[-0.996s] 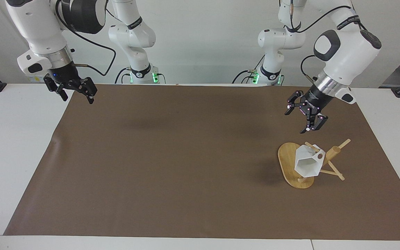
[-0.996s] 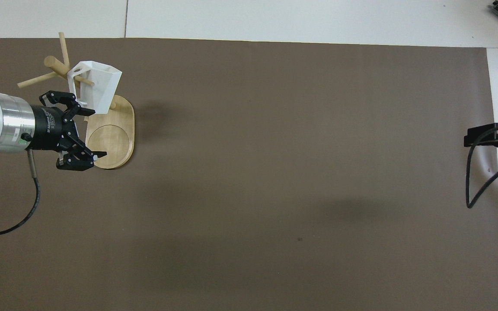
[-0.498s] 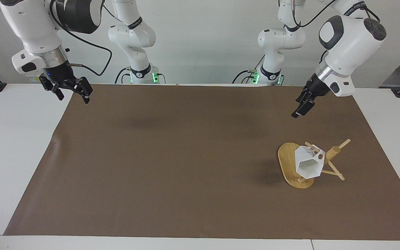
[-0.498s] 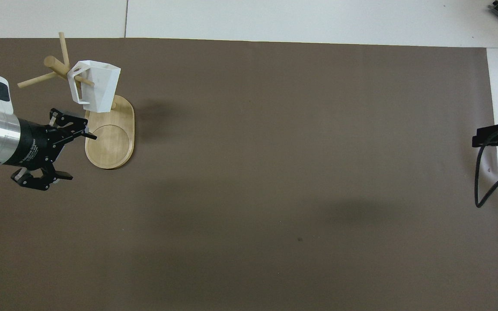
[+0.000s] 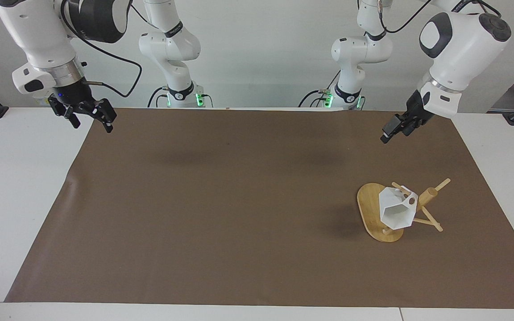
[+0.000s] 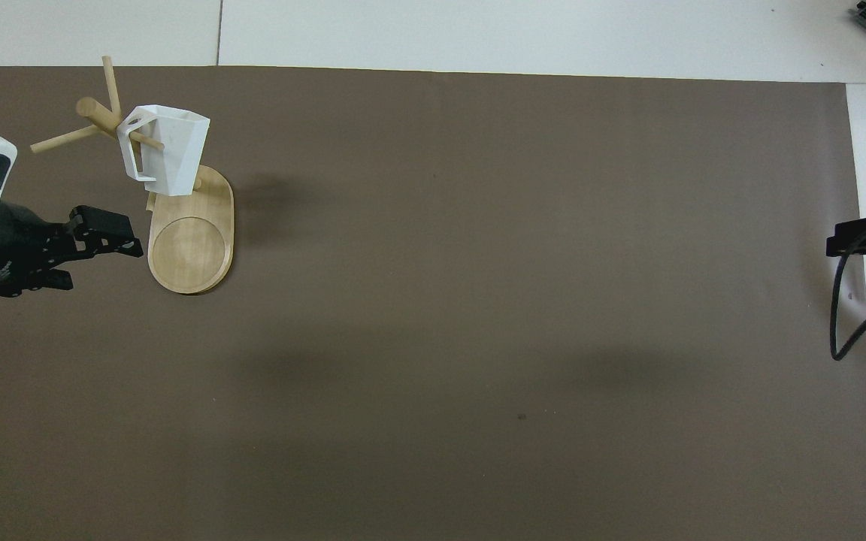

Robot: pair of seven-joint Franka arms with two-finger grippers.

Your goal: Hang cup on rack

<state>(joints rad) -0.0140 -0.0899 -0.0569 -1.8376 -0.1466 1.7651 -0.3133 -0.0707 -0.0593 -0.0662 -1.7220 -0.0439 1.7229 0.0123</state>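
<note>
White and faceted, the cup (image 5: 396, 213) hangs on the rack (image 5: 422, 204), a thin peg passing through the round hole in its blocky handle, its mouth tipped out over the oval bamboo base (image 6: 191, 253). The left gripper (image 5: 390, 133) is up in the air over the brown mat (image 5: 239, 214), clear of the rack and holding nothing; its fingers are spread wide. Below it and toward the mat's edge away from the robots stands the rack with the cup, well apart from the gripper's tip. Judging by this, the hanging itself looks done and the step in hand is the retreat. To do it well, the left arm should lift away from the rack rather than sweep sideways over it, since the peg sticks jut out at odd angles and a brush against one could rock the light stand or slide the handle off its peg. The right gripper (image 5: 88, 117), fingers spread, waits over the mat's corner at its own end of the table, empty.
</note>
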